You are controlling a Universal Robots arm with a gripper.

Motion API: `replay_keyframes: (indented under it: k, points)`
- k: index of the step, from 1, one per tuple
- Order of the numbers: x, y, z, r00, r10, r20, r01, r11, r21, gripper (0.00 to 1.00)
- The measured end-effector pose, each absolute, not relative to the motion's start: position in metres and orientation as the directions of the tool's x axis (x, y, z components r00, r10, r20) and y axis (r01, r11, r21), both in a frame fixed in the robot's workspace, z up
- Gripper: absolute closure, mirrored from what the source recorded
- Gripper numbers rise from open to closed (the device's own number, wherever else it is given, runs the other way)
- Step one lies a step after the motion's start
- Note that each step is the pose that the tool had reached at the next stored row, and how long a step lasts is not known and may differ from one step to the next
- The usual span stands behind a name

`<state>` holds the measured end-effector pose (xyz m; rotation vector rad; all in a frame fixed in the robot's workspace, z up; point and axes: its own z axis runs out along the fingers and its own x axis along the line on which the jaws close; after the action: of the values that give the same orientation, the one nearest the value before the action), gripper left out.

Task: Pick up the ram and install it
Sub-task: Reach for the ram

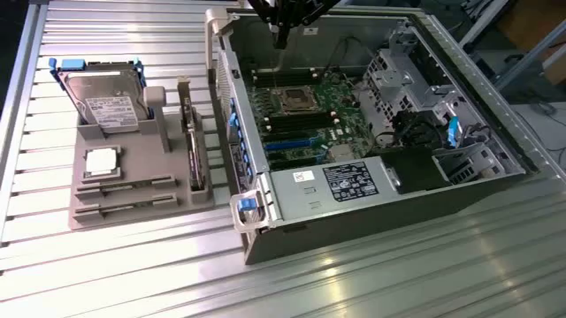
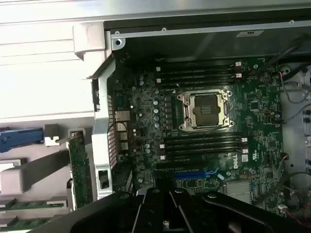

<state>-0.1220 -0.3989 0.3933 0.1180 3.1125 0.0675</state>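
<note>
**Ram and its surroundings.** The ram (image 1: 124, 188) lies flat in a groove at the front of the grey tray (image 1: 93, 142), with a second stick (image 1: 122, 207) in the groove just beside it. In the wrist view both appear as thin green strips at the frame's edge, partly cut off. On the same tray stand a hard drive (image 1: 106, 106), a silver CPU chip (image 1: 102, 162) and an expansion card (image 1: 190, 142) on edge. To the exterior view's right of the tray is the open computer case (image 1: 354, 218).

The gripper (image 1: 281, 41) hangs over the far part of the case, above the motherboard (image 1: 332, 132) and near the empty CPU socket (image 2: 204, 110). It is well apart from the ram. Its jaws are closed and appear to hold nothing.

**Handling note.** A clean pick-up would likely call for jaws centred along the stick's length and set squarely across its thin body. The lift should run straight out of the groove, so that the stick does not cock or drag its neighbour.

**Limits of view.**
- The arm is cut off at the upper edge of the exterior view.
- In the wrist view the gripper's dark body blocks part of the board.
- The ram's chips cannot be made out.
- Whether the latches of the memory slots (image 2: 201, 145) stand open cannot be told.
</note>
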Motion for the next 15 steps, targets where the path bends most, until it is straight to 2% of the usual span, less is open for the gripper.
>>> replay_keyframes:
  k: [15]
  points:
    - [-0.1347,-0.3989,0.3933,-0.997,0.076,-0.024,0.075,0.996,0.044,0.89]
